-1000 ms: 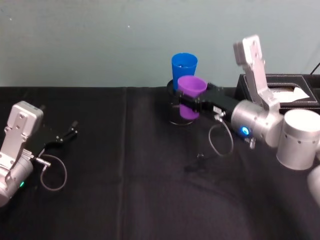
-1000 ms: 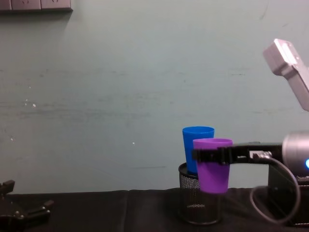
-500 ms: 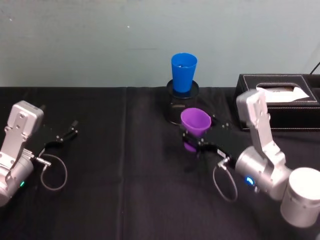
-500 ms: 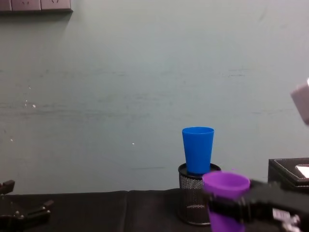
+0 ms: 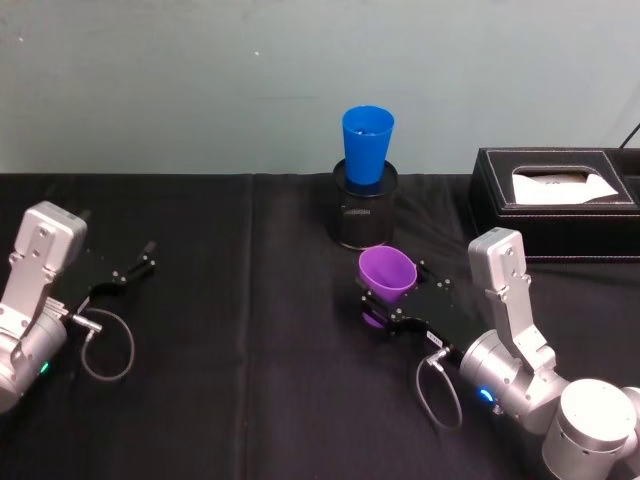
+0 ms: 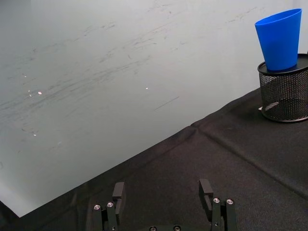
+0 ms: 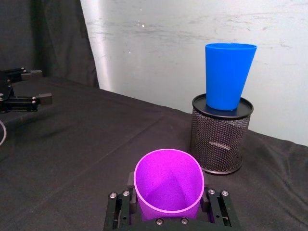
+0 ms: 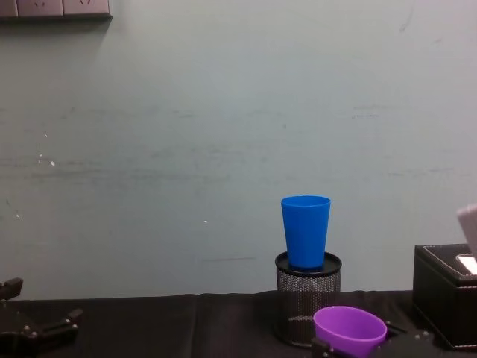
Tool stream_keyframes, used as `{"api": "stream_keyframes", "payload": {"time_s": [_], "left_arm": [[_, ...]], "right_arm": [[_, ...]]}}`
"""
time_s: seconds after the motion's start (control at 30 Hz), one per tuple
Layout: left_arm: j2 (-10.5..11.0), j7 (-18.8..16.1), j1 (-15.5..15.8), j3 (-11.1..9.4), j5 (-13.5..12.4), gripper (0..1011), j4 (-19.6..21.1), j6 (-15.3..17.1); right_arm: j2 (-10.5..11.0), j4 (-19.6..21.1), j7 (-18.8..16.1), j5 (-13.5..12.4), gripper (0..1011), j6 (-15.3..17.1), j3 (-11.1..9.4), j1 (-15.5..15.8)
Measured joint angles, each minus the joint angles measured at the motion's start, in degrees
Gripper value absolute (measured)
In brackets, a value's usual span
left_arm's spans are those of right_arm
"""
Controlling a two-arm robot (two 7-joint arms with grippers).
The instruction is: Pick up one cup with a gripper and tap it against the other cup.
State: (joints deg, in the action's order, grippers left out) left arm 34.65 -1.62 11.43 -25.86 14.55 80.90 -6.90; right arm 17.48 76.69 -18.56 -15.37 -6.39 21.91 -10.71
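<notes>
- The right gripper (image 5: pixel 385 305) is clamped on the purple cup (image 5: pixel 386 276), its thin black fingers (image 7: pixel 215 208) pressing on either side of the cup's upper body while the wide rim stands above them
- In the head view the purple cup is near the middle of the black tablecloth (image 5: pixel 250 380), on the near side of the black wire-mesh pen holder (image 5: pixel 364 208) and a little to its right, apart from it
- The cup leans slightly, its open mouth tipped toward the right and upward; in the right wrist view the inside (image 7: pixel 168 180) is empty
- Whether the cup's base touches the cloth cannot be told
- The blue cup (image 5: pixel 367 146) stands upright on top of the mesh pen holder, at the far edge of the table against the pale green wall (image 8: pixel 186 134); the two cups are well apart
- In the chest view the purple rim (image 8: pixel 349 329) sits low, below the top of the holder (image 8: pixel 307 298) and to the right of it
- The right arm (image 5: pixel 520 360) reaches in from the near right, a blue light glowing on its silver body
- A black tissue box (image 5: pixel 555 200) sits at the far right of the table
- The left gripper (image 5: pixel 125 272) rests at the far left, its fingers (image 6: pixel 205 190) spread apart and holding nothing, well away from both cups
</notes>
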Motion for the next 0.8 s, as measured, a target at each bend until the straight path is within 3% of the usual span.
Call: {"api": "stream_keyframes", "payload": {"time_s": [0.23,0.47,0.63,0.8], "left_arm": [[0.00,0.00,0.00,0.00,0.00,1000,0.00,0.00],[0.00,0.00,0.00,0.00,0.00,1000,0.00,0.00],[0.00,0.00,0.00,0.00,0.00,1000,0.00,0.00],[0.00,0.00,0.00,0.00,-0.01,1000,0.00,0.00]], "right_arm": [[-0.86,-0.71,-0.54,1.13,718,-0.13,-0.30,0.28],[-1.44,-0.18,-0.54,2.01,869,0.66,-1.31,0.83],[-1.30,2.86,-0.07,2.31,1003,1.29,-2.55,1.98],[-0.73,7.67,0.45,2.10,1003,1.41,-4.23,3.64]]}}
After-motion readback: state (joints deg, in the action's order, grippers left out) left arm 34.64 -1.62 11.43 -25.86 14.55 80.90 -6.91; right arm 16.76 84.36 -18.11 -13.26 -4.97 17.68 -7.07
